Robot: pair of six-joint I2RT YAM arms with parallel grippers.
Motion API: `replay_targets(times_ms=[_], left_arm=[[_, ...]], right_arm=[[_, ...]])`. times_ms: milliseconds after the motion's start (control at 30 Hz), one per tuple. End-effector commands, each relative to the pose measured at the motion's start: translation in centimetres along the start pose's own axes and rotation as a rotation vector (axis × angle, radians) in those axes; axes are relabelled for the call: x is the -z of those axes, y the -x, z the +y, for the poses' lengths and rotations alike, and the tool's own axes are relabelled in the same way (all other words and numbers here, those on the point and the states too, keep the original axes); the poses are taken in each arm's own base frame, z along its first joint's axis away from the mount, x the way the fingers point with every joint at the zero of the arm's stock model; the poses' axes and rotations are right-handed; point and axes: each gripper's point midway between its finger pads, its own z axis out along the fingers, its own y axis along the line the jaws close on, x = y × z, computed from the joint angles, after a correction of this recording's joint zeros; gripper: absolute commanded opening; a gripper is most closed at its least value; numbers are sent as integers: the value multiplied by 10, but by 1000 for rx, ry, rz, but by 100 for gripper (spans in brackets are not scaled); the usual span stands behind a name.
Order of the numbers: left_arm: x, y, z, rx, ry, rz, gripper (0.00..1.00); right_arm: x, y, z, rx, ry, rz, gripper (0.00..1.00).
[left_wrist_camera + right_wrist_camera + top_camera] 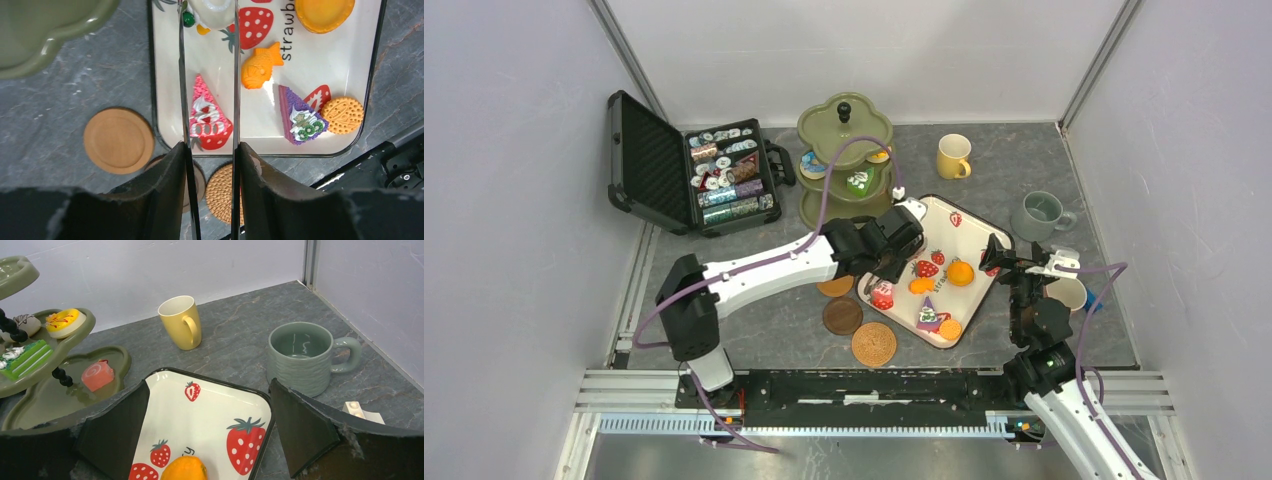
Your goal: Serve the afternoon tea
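My left gripper (896, 243) hovers over the left end of the strawberry tray (972, 228), its narrow jaws shut on a white cream cake (212, 10). Below it a pink cake slice (207, 117) lies on the tray (320, 65) with an orange fish, a tart, a purple slice (300, 117) and a cookie. My right gripper (996, 255) is open and empty above the tray's right edge (260, 435). The olive stand (845, 130) holds several cakes. Three coasters (874, 344) lie in front of the tray. The yellow mug (952, 156) and grey-green mug (1039, 215) stand upright.
An open black case of poker chips (724, 175) lies at the back left. Another mug (1067, 292) sits half hidden behind my right arm. Grey walls close in both sides and the back. A metal rail (874, 390) runs along the near edge.
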Motion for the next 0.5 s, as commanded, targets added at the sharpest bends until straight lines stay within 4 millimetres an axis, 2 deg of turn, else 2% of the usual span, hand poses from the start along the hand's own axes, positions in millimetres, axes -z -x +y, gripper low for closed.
replay_targets(times_ms=[0, 167, 467], left_arm=[[50, 37, 17, -17, 31, -142, 41], [65, 24, 40, 23, 48, -133, 41], [80, -9, 97, 253, 22, -157, 40]], right_arm=[[0, 5, 2, -24, 4, -23, 98], [0, 6, 3, -26, 6, -24, 98], [-1, 6, 4, -26, 11, -22, 98]])
